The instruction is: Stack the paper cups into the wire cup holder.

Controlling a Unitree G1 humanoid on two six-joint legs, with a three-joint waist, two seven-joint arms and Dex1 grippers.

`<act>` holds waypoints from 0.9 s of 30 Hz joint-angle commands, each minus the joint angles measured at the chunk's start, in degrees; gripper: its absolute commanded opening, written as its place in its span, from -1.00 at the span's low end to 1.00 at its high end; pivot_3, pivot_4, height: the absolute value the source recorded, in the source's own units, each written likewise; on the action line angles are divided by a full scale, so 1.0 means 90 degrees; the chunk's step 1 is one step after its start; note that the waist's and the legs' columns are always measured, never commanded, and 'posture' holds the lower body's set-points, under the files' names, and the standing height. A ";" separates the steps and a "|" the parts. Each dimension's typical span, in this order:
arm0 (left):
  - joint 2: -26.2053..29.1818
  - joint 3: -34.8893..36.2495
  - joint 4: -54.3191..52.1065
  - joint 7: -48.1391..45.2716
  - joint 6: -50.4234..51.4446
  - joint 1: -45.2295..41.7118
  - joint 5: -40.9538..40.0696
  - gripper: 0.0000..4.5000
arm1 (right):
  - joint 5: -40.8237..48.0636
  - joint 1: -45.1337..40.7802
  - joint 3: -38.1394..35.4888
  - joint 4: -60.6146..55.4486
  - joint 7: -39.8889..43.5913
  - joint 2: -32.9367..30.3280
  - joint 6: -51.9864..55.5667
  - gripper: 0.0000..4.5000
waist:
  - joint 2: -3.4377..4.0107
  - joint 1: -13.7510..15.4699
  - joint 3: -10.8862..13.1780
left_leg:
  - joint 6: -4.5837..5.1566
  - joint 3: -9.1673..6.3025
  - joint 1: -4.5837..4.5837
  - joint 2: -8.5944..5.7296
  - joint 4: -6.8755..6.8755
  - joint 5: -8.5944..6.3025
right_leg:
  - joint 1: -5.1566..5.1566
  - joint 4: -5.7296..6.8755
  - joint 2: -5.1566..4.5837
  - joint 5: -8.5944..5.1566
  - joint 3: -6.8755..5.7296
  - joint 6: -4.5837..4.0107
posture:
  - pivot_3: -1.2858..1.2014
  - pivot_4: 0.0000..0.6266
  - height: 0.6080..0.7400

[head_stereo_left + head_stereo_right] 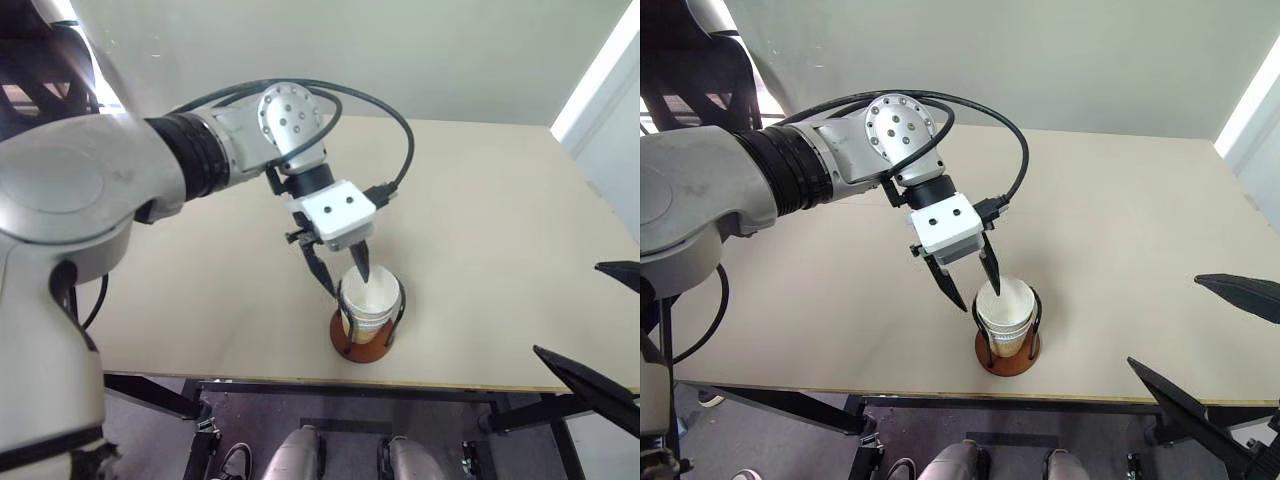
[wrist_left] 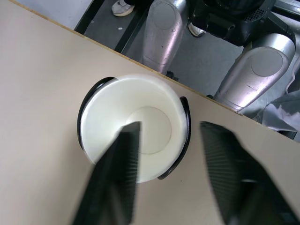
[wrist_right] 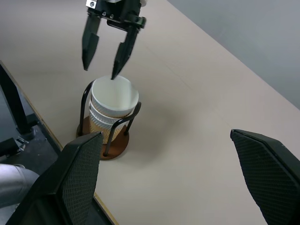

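Right gripper gapes empty well away from the wire cup holder; three paper cups nest inside it; left gripper hangs parted just above them.

A pale beige desk with a thin wood-coloured near edge spans the scene, its top plain and matte. A black metal frame runs under the near edge, with angled black legs at the near left and near right. Below it lies a dark grey floor. Beyond the far edge stands a light grey-green wall. At the far right is a white panel set at an angle. At the far left, dark bars stand before a bright window.
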 commanded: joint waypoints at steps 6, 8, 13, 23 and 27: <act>-0.0057 0.2347 0.0860 -0.0173 0.1226 0.0647 -0.0247 0.34 | -0.0476 -0.0251 0.0742 0.0044 -0.0167 -0.0282 -0.0297 1.00 | -0.0003 -0.0002 0.0001 | 0.0001 0.0002 0.0001 0.0000 0.0002 0.0005 | 0.0001 0.0004 0.0000 0.0001 -0.0001 0.0001 | 0.03 -0.52 1.00; 0.0130 0.3093 0.1039 -0.0173 0.1788 0.0909 -0.0221 0.34 | -0.0962 -0.0432 0.1388 0.0044 -0.0300 -0.0401 -0.0369 1.00 | 0.0001 -0.0005 0.0001 | 0.0000 0.0002 0.0007 -0.0001 0.0002 0.0006 | 0.0004 0.0003 0.0001 0.0003 0.0000 0.0004 | 0.03 -0.52 1.00; 0.0825 0.4510 0.1641 -0.0173 0.2724 0.1559 0.0446 0.34 | -0.2487 -0.0962 0.2726 0.0443 0.0139 -0.0565 -0.0387 1.00 | 0.0021 -0.0044 -0.0009 | -0.0002 0.0001 0.0016 0.0004 -0.0006 0.0033 | -0.0003 0.0014 0.0010 0.0031 0.0000 0.0052 | 0.03 -0.52 1.00; 0.1959 0.8109 0.1980 -0.0049 0.4385 0.3554 0.1886 0.34 | -0.5092 -0.2914 0.5723 0.2390 0.1181 -0.1404 -0.0962 1.00 | 0.0032 -0.0086 -0.0014 | 0.0040 -0.0008 -0.0012 -0.0002 -0.0007 0.0113 | -0.0019 -0.0015 0.0010 0.0042 0.0006 0.0062 | 0.03 -0.52 1.00; 0.2108 0.9475 0.1693 0.0918 0.4723 0.4566 0.2538 0.34 | -0.5782 -0.3737 0.6666 0.2992 0.1576 -0.1416 -0.1183 1.00 | 0.0031 -0.0054 -0.0018 | 0.0027 -0.0005 -0.0022 -0.0009 -0.0007 0.0133 | -0.0029 -0.0013 0.0009 0.0041 0.0003 0.0073 | 0.03 -0.52 1.00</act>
